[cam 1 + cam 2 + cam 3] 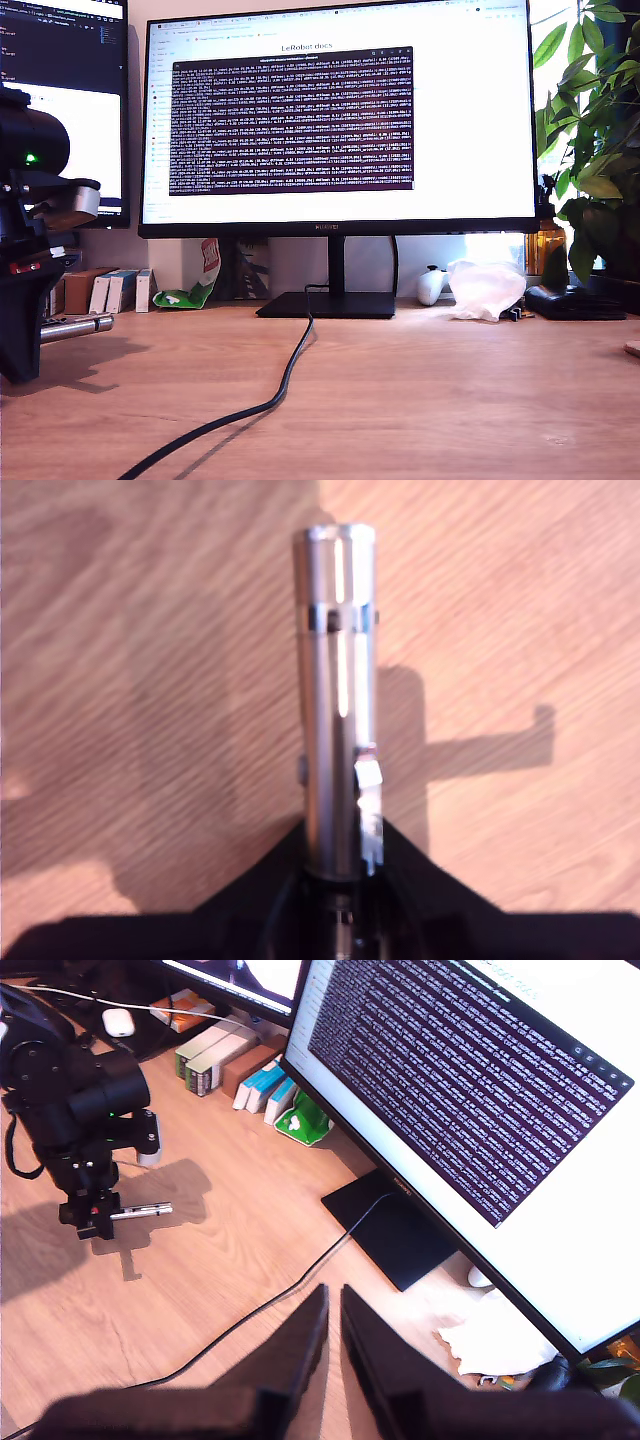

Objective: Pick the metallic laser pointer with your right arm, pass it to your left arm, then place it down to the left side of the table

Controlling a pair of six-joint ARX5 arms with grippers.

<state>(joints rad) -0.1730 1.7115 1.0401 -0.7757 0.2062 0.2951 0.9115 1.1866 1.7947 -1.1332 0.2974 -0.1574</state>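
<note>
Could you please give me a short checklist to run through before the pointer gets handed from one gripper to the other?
1. Slim shiny silver metal laser pointer clamped in my first gripper: ok.
2. Pointer lifted off the light-brown wooden table: ok, its shadow lies apart below it.
3. Free end sticking out for a second grasp: ok.
4. My second gripper empty: ok, nothing between its fingers.
5. My second gripper open wide enough to receive: not ok, only a narrow gap.
6. Black cable away from the pointer: ok.
</note>
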